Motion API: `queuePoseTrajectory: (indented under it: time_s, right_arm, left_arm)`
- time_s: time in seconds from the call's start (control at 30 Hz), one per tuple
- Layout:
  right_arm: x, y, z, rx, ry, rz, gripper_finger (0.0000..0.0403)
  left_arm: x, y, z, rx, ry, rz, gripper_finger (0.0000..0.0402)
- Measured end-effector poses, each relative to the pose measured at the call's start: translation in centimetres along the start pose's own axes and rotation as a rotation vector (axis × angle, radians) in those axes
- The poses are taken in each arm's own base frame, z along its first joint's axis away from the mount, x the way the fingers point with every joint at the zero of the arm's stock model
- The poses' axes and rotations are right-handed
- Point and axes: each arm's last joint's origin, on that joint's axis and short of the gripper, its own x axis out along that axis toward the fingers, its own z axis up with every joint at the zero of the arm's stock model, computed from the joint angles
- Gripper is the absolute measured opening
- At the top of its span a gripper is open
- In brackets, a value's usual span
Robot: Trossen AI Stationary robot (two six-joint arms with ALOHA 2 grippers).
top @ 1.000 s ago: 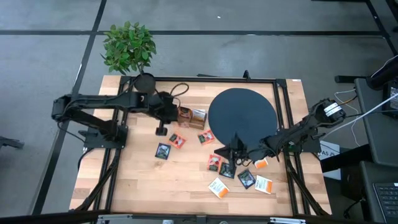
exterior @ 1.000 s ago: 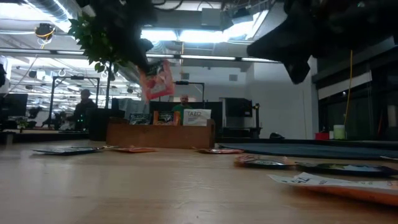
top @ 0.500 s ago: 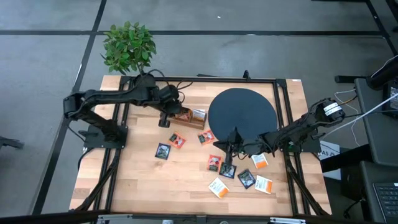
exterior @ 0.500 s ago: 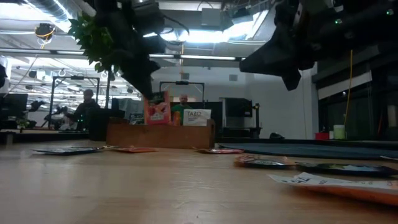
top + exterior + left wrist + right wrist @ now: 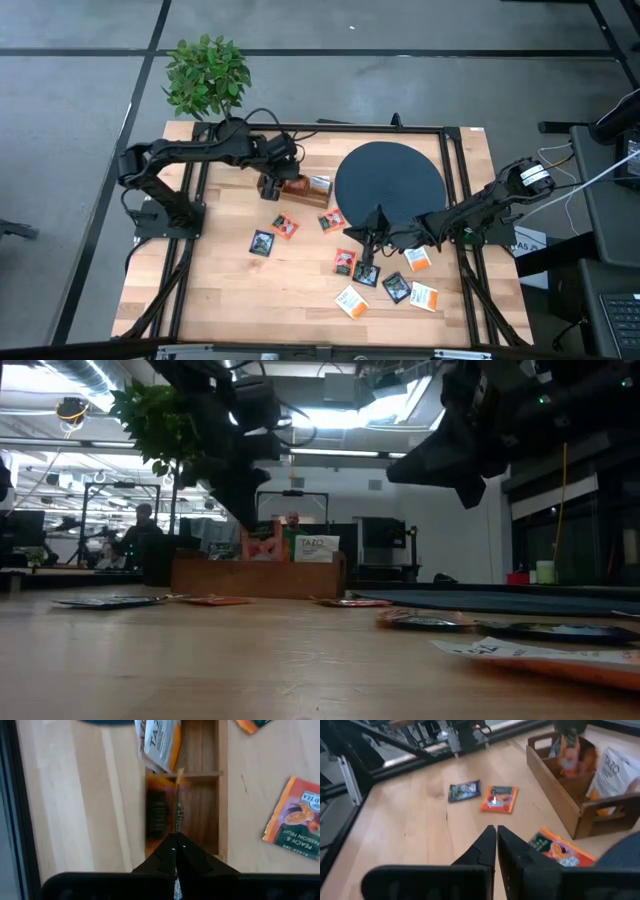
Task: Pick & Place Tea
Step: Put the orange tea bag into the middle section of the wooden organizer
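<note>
My left gripper (image 5: 270, 186) stands over the left end of the long wooden tray (image 5: 300, 188), shut on a red-orange sachet (image 5: 262, 545) that reaches down into a compartment (image 5: 200, 810). A white sachet (image 5: 319, 184) leans upright in the neighbouring compartment. My right gripper (image 5: 375, 242) hovers shut near the black disc's (image 5: 390, 180) near rim, above loose sachets: a red one (image 5: 345, 262), two dark ones (image 5: 365, 273) (image 5: 397, 288), white ones (image 5: 351, 301) (image 5: 425, 297). Others lie flat farther left: dark (image 5: 261, 242), red-orange (image 5: 285, 226) (image 5: 331, 220). My left gripper pinches the red-orange sachet by its upper edge (image 5: 177, 827) between the two fingers, coming from above and pointing down. The sachet hangs upright below the fingers, seen edge-on, with its lower part inside the tray compartment. Whether it touches the tray's floor I cannot tell.
A potted plant (image 5: 207, 75) stands at the table's far left corner. A black frame rail (image 5: 340, 128) runs along the far edge and down both sides. Bare wood lies along the near left of the table (image 5: 200, 300). People show in the room behind (image 5: 137, 525).
My left gripper has carried the red-orange sachet toward the far edge and slightly right, then down, from hanging above the table to hanging inside the tray's middle compartment. It has stayed shut on the sachet. My right arm has shifted only slightly.
</note>
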Motion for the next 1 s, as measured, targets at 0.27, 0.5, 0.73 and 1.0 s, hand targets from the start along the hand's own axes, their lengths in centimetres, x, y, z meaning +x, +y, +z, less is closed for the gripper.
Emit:
queuePoseTrajectory:
  time_s: [0.27,0.5,0.73,1.0]
  right_arm:
    - [0.02,-0.05,-0.12,-0.006,0.009,-0.004,0.0020]
    - [0.02,-0.08,-0.20,-0.011,0.016,-0.008,0.0020]
    - [0.02,-0.08,-0.19,-0.010,0.016,-0.008,0.0020]
    - [0.02,-0.08,-0.19,-0.011,0.016,-0.008,0.0020]
  left_arm:
    - [0.12,0.06,-0.09,0.008,0.026,0.025,0.0002]
    - [0.12,0.06,-0.09,0.003,0.026,0.025,0.0002]
    - [0.55,-0.10,-0.35,-0.001,0.022,0.032,0.0003]
    - [0.78,-0.27,-0.05,0.004,0.007,0.028,0.0003]
